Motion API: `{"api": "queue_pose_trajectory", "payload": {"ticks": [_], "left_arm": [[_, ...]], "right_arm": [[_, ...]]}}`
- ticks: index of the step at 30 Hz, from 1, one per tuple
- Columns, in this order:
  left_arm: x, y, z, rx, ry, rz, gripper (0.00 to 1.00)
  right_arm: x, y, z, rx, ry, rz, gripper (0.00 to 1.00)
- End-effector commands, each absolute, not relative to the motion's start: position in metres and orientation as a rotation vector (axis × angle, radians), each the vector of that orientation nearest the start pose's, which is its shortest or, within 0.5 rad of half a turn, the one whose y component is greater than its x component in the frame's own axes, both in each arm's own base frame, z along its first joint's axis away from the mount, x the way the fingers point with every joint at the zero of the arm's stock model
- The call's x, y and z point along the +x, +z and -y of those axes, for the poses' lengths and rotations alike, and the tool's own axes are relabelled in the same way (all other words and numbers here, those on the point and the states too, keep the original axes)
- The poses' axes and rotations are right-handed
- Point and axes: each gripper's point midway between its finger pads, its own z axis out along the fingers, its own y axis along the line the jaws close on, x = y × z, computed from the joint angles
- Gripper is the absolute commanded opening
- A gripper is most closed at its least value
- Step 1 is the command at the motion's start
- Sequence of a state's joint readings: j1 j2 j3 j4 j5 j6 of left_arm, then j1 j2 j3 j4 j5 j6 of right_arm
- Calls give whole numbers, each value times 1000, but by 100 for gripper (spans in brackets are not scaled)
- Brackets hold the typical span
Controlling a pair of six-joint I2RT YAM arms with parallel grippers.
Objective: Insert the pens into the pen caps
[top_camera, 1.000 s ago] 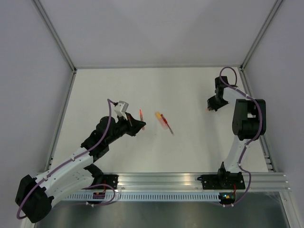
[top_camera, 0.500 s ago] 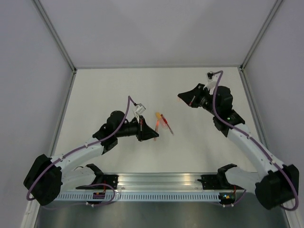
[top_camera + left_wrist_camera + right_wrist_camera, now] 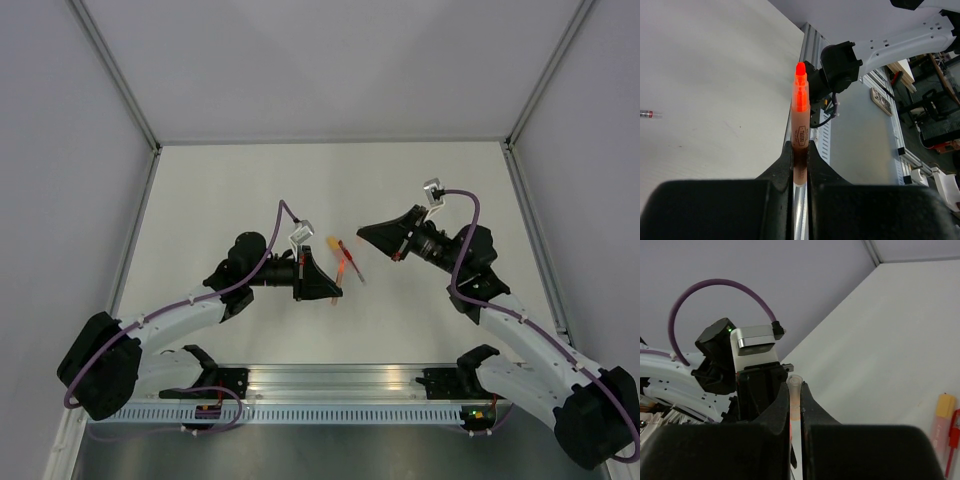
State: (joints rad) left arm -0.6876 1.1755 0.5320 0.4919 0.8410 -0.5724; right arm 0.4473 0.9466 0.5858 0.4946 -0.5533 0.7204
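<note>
The left gripper [image 3: 800, 150], clamped on a pen [image 3: 800, 107], faces the right gripper [image 3: 795, 392], which is clamped on a cap [image 3: 795, 384]; both have come closer to the centre.

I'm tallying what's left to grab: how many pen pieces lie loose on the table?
2. An orange-peach piece and a red one lie side by side near the middle of the table. The held pen partly covers them from above, so something small may be hidden.

I saw the white table [image 3: 240, 185] carrying two things near its centre: a pink pen with a yellow-orange end [image 3: 331, 242] and, just beside it toward five o'clock, a slim red pen [image 3: 342, 247].
</note>
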Motion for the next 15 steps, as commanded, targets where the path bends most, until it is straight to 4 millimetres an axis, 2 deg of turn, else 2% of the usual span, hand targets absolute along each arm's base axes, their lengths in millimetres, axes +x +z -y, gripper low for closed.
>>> {"api": "queue_pose_trajectory", "payload": {"ticks": [1, 7, 15], "left_arm": [[149, 222, 319, 862, -1642, -1681, 2], [149, 221, 319, 863, -1641, -1682, 2], [149, 222, 319, 862, -1639, -1679, 2]], "right_arm": [[219, 333, -250, -368, 1410, -1391, 0], [219, 319, -261, -358, 1458, -1433, 0], [218, 311, -273, -365, 1472, -1458, 0]]}}
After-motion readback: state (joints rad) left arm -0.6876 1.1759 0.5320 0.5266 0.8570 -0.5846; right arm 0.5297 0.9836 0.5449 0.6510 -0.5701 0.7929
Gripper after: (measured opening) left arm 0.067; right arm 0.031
